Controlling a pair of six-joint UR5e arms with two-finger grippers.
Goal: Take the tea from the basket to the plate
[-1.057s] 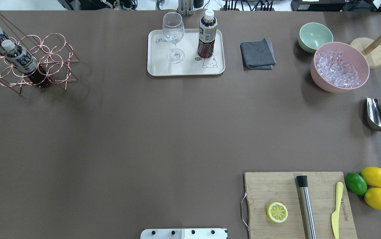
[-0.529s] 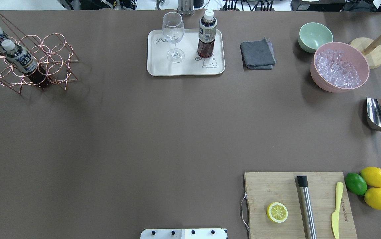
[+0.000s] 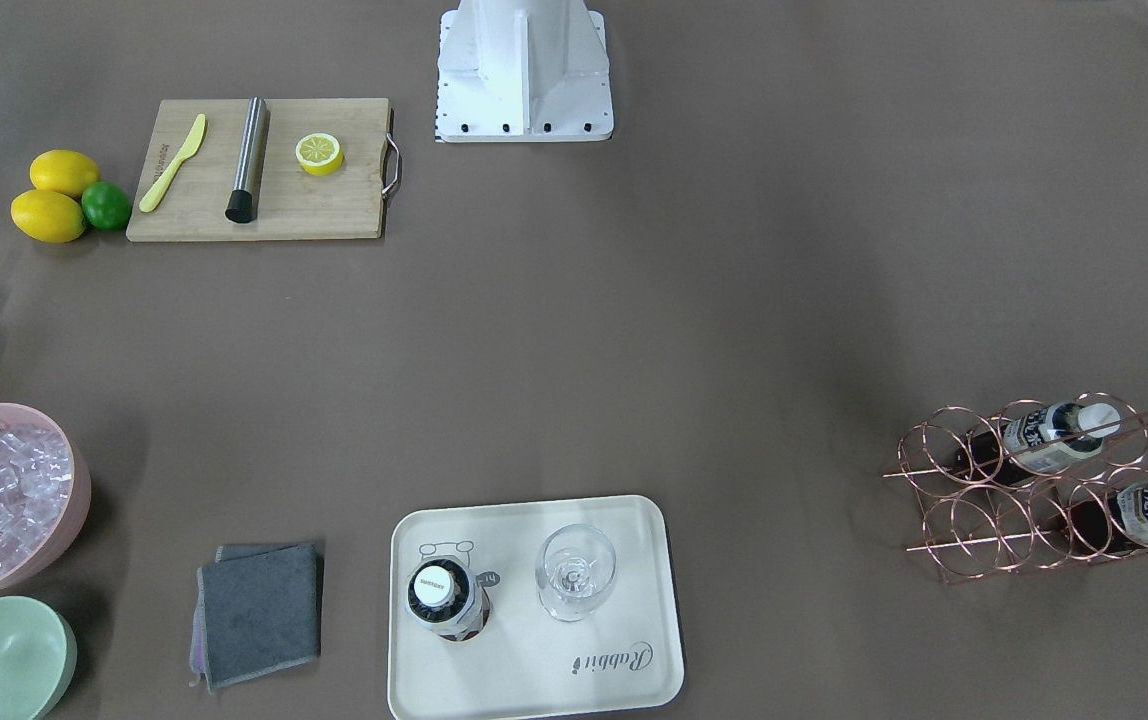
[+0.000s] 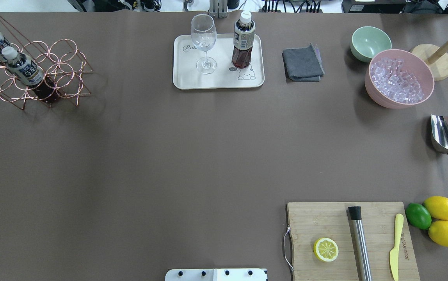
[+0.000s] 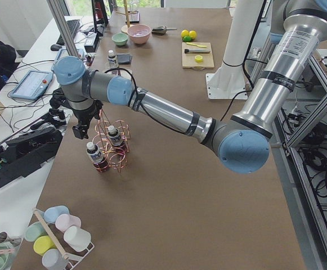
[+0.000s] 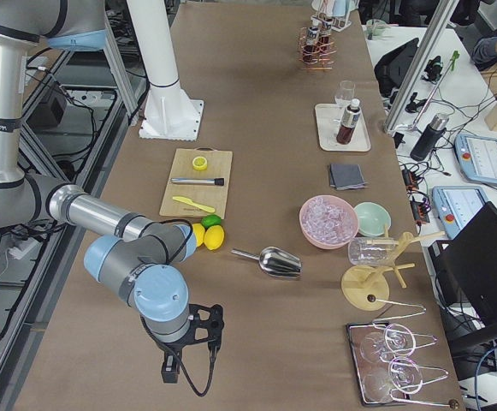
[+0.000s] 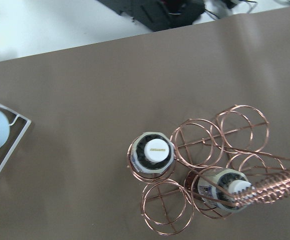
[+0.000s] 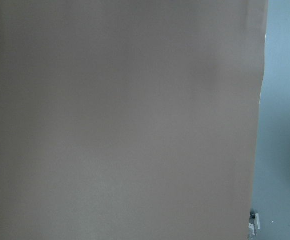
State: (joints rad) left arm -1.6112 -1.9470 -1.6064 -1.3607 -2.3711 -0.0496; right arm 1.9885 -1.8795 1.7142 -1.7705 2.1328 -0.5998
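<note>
Hovering by basket (image 5: 120,151), left tool (image 5: 79,134) near tea (image 5: 94,155), released.

Bright, even light (overhead), soft shadows

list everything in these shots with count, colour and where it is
tea: 3, dark brown, white caps; one upright on the plate, two in the basket
basket: 1, rose-gold wire; far left corner
plate: 1, cream; far middle
wine glass: 1, clear; on the plate beside the tea
cloth: 1, grey; right of the plate
green bowl: 1, empty; far right
pink bowl: 1, holds ice
scoop: 1, steel; right edge
cutting board: 1, wood; near right, holding lemon half, steel rod, yellow knife
lemons: 2, yellow; beside the board
lime: 1, green; with them
wooden stand: 1; far right corner
left gripper: above the basket; open
right gripper: table's right end; open
</note>
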